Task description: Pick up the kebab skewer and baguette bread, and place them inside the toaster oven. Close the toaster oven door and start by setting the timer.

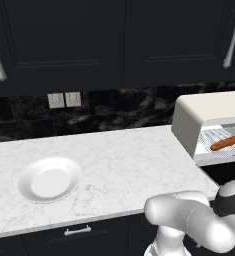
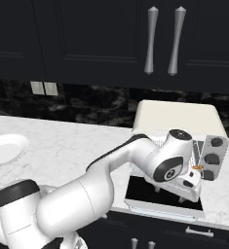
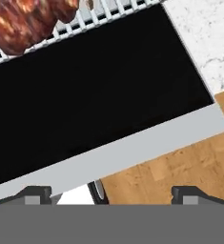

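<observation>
While the toaster oven door (image 3: 85, 86) lies open, gripper (image 3: 111, 193) spread above it.

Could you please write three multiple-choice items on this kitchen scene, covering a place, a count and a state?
1. Where is the baguette?
A. on the plate
B. on the rack inside the toaster oven
C. on the floor

2. How many plates are on the counter?
A. one
B. two
C. three

3. How is the oven door?
A. shut
B. open, folded down
C. missing

B: it lies on the wire rack.
A: a single white plate.
B: the dark glass lies flat below the rack.
</observation>
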